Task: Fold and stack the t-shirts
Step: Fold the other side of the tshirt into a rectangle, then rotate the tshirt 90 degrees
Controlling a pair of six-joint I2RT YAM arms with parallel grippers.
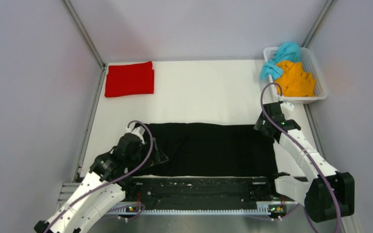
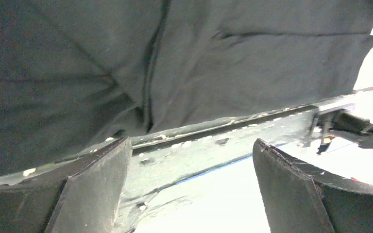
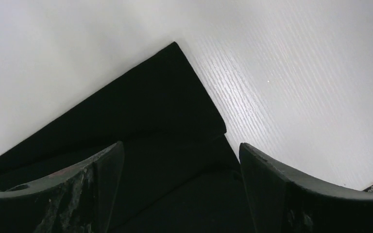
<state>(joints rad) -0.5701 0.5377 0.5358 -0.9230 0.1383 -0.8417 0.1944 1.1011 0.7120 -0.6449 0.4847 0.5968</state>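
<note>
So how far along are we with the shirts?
Done: the red shirt lies folded at the far left corner. In hand: the black shirt is spread as a long band at the near edge. The left end effector and right end effector are open over its ends, gripping nothing. Left: the orange shirt and teal shirt sit crumpled in the basket, and nothing is stacked.

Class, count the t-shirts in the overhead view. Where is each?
4: red t-shirt folded at far left; black t-shirt spread near the arms; orange t-shirt and teal t-shirt in the basket, which may hide more.
</note>
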